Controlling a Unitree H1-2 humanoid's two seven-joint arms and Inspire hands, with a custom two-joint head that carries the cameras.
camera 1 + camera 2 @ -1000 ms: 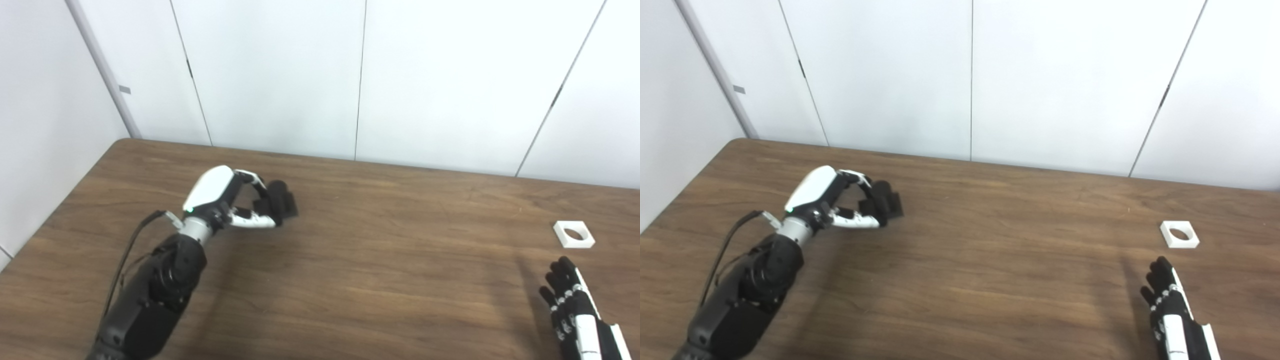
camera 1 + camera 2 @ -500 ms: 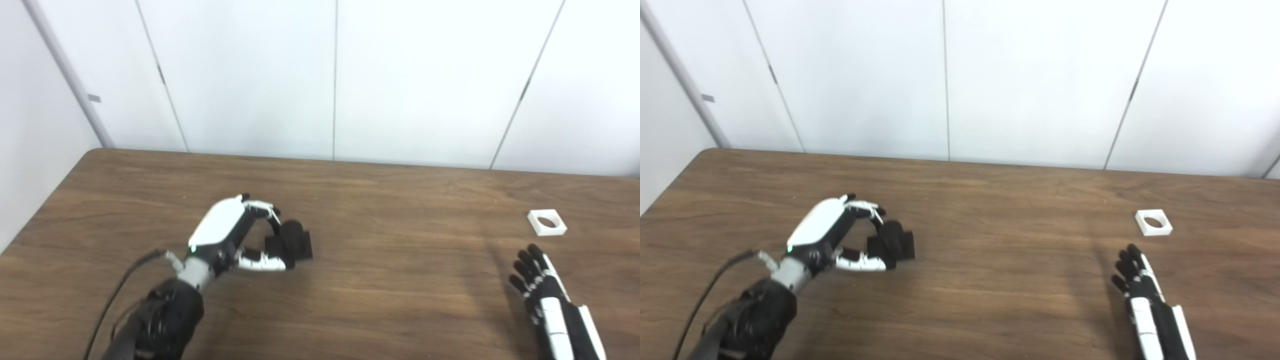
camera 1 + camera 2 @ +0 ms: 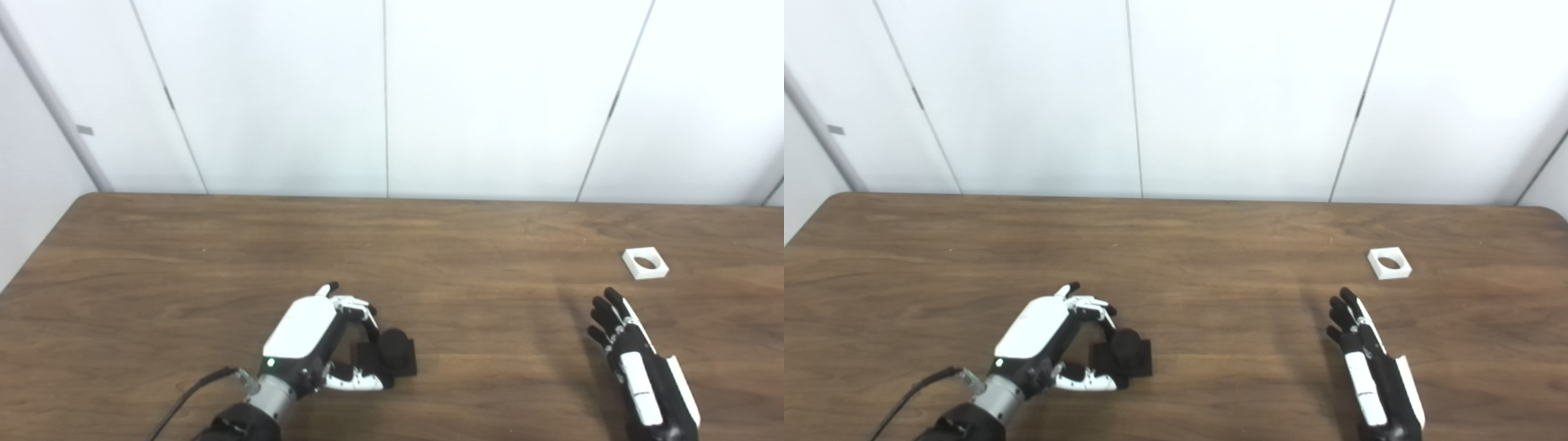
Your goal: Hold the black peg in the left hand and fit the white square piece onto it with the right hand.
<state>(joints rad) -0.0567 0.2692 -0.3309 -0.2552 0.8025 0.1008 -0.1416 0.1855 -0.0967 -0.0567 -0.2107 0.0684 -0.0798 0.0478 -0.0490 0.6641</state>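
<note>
Two hands reach over the brown wooden surface [image 3: 184, 257], each from the near edge. Left hand [image 3: 306, 337], with a white back and a green light near the wrist, sits low at the near left-centre; its fingers [image 3: 358, 306] curl over the peg [image 3: 392, 352] from above while the thumb comes in from below, so they are clamped on it. That peg is a black round post on a square black base; the base appears to lie at or just above the wood, and I cannot tell whether it is touching. A cable [image 3: 190, 395] trails from the left wrist toward the near edge.

Right hand [image 3: 637, 361] is at the near right, palm turned sideways, its fingers [image 3: 606, 312] stretched straight and a little apart, holding nothing. It points toward the far right, where the piece [image 3: 645, 263] lies flat on the wood: a small white square with a round hole through its middle. Piece and right fingertips are near each other but apart, with bare wood between them. Peg and piece are well apart, at opposite sides of the scene.

Behind the far edge stands a white panelled wall [image 3: 490, 92] with thin dark seams.
</note>
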